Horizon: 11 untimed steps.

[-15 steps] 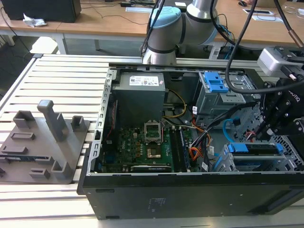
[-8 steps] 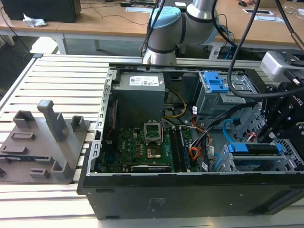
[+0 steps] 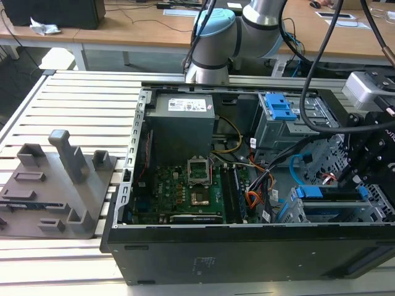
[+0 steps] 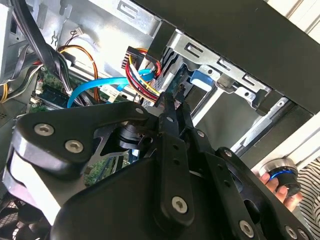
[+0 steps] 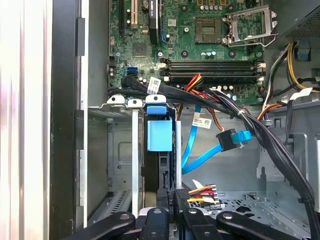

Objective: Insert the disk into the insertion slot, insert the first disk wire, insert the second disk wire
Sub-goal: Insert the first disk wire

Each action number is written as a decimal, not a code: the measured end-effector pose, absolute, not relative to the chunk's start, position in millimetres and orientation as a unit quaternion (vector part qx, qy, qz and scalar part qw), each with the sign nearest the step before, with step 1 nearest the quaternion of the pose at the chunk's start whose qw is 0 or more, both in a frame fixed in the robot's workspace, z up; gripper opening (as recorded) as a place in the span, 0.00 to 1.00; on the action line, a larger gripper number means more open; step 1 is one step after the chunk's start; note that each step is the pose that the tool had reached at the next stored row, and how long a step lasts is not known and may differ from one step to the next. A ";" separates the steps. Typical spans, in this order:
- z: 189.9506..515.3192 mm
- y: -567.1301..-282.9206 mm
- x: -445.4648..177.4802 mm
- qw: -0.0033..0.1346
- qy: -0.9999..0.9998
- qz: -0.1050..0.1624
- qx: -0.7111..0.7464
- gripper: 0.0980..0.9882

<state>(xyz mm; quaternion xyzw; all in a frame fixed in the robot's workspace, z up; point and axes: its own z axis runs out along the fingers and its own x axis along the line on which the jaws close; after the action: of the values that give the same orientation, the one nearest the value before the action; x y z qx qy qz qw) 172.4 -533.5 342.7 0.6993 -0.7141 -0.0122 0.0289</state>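
My hand [image 4: 171, 106] reaches into an open computer case, its black fingers pressed almost together at the tips. In the first wrist view a black plug carrying the red wire [image 4: 142, 77] and its yellow neighbours sits right at those tips. I cannot tell whether I pinch it or only touch it. Just beyond the tips, the disk [image 5: 159, 136] is seated in the slot [image 5: 135, 150], between the slot's grey rails.

These are the risks as I judge them. The space at the disk's near end looks tight, so a plug that meets its socket tilted could jam or bend. Pressing hard there might shift the disk along the slot. Beside the slot, the blue cable [image 5: 197, 150] curves to a plug that hangs free, apart from the disk. Thick black cables [image 5: 260, 135] run past that plug. My fingers could snag either and drag it across the work.

The disk stands on its edge, with its flat faces upright. Its long axis runs from my hand toward the motherboard [image 5: 200, 30], and its blue tab end points at the motherboard. In the exterior view that axis lies along the case's near wall, from the exterior view's right to its left.
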 end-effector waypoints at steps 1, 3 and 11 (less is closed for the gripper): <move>341.6 -533.7 172.5 0.029 -0.714 -0.012 0.699 0.09; 340.7 -534.1 172.6 0.028 -0.714 -0.013 0.699 0.09; 337.7 -535.3 175.2 0.028 -0.714 -0.013 0.699 0.09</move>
<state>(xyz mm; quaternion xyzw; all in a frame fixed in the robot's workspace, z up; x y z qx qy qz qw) 175.2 -535.3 337.7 0.6994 -0.7141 -0.0134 0.0284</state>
